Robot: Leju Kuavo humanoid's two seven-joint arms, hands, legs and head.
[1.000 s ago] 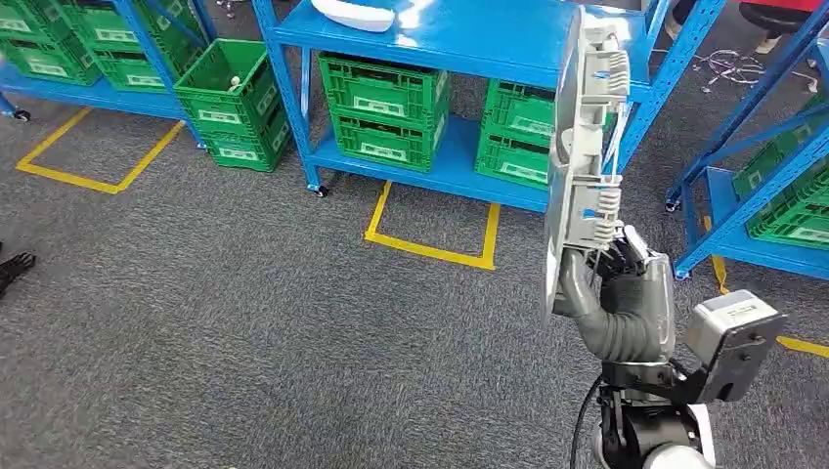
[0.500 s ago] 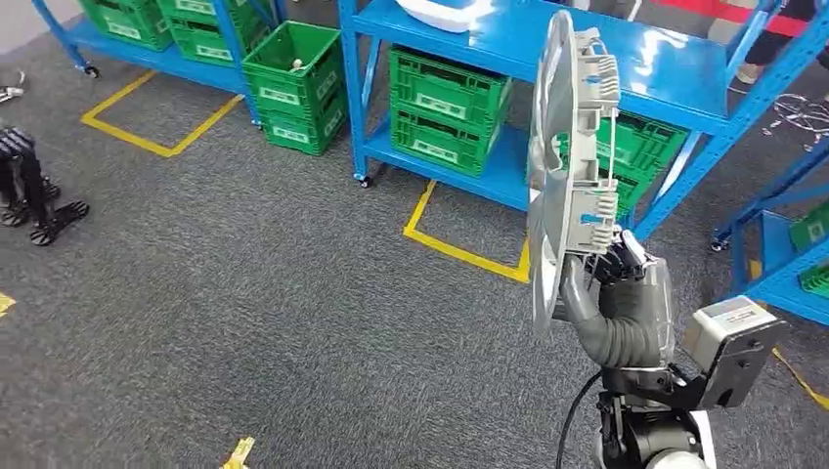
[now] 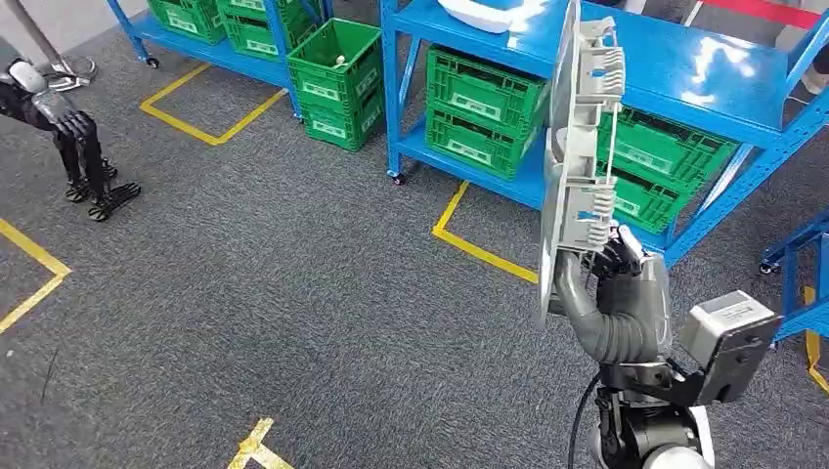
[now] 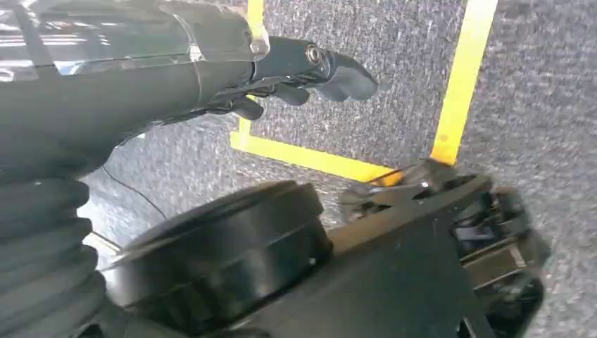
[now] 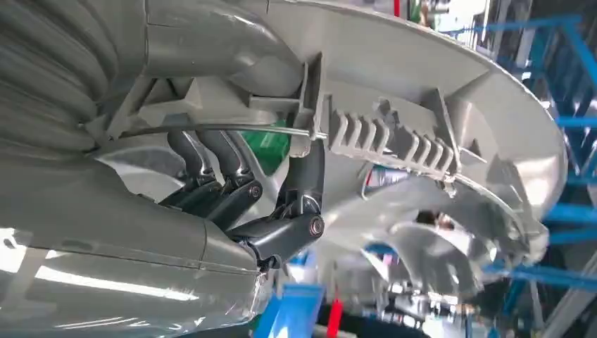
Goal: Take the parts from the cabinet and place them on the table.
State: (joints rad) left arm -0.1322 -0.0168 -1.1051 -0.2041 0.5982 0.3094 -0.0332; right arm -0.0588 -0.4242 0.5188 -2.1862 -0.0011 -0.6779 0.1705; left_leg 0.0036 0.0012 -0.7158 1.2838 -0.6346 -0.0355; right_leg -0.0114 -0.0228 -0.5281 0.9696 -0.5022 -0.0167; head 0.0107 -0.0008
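One large grey part (image 3: 572,166) stood upright before the blue rack (image 3: 684,59), and one white part (image 3: 479,12) lay on the rack's top shelf. Four green crates showed on the rack's lower shelf: a stack of two (image 3: 484,107) at its left end and two more (image 3: 655,166) toward its right. A second stack of two green crates (image 3: 332,78) stood on the floor just left of the rack. More green crates (image 3: 210,15) sat further left, too cropped to count.
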